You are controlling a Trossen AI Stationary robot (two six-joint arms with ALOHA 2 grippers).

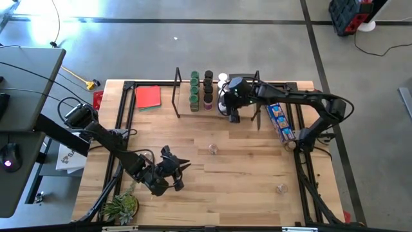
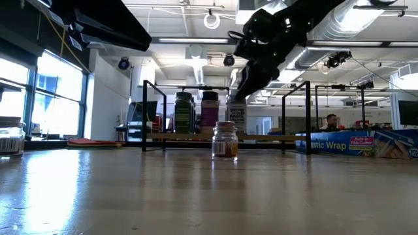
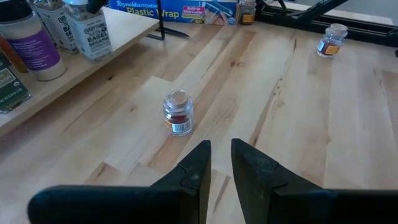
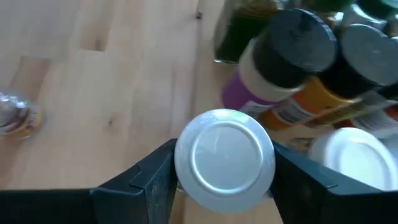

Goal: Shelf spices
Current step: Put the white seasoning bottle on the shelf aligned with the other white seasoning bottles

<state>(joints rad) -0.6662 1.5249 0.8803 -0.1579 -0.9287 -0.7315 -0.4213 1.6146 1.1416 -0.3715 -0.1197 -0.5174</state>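
The right gripper (image 1: pixel 233 111) is hanging over the shelf (image 1: pixel 187 109) and letting go of a white-lidded jar (image 4: pixel 224 158), its fingers (image 4: pixel 152 177) at both sides of the lid. That jar is sitting right at the shelf's front, just beside the black-lidded jars (image 4: pixel 297 43) and another white lid (image 4: pixel 352 155) already lined up there. From table height, the jar (image 2: pixel 236 116) is standing on the board next to the green jar (image 2: pixel 184 112) and the purple-labelled one (image 2: pixel 209 112).

The left gripper (image 1: pixel 172 169) is waiting well above the table, fingers (image 3: pixel 196 168) nearly together with only a slim gap, holding nothing. A clear-lidded jar (image 3: pixel 178 112) is standing upright on the table (image 1: pixel 244 174) a little ahead of it, well apart from the shelf. Another loose jar (image 1: pixel 280 189) is sitting off toward the right front, and one (image 1: pixel 290 145) by the blue packet (image 1: pixel 279 120).
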